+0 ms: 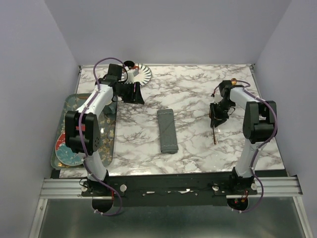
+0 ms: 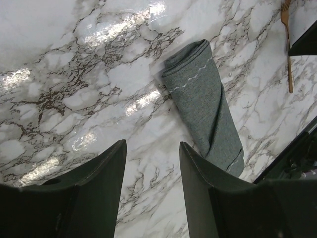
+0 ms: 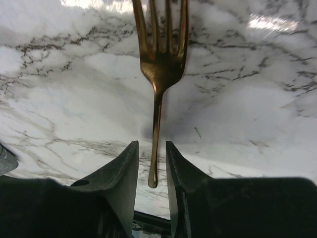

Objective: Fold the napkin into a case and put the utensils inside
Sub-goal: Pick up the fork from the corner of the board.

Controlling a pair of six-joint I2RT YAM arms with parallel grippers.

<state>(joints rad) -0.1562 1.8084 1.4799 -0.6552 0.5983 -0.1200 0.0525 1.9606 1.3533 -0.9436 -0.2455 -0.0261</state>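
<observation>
The napkin lies folded as a case [image 1: 167, 131], a long narrow grey pouch in the middle of the marble table [image 1: 188, 94]; the left wrist view shows the case [image 2: 205, 104] ahead and to the right. One of the utensils, a gold fork [image 3: 159, 64], lies on the marble with its tines pointing away. My right gripper [image 3: 152, 148] is open, and the fork's handle end sits between the fingers with a gap on each side. From above, the fork [image 1: 214, 133] lies just in front of the right gripper [image 1: 216, 115]. My left gripper [image 2: 152, 148] is open and empty, hovering at the back left [image 1: 130, 91].
A black-and-white striped saucer [image 1: 142, 74] stands at the back left, behind the left gripper. A dark grey-green tray [image 1: 110, 130] with a round plate [image 1: 67, 151] runs along the table's left edge. Grey walls close in the sides and the back.
</observation>
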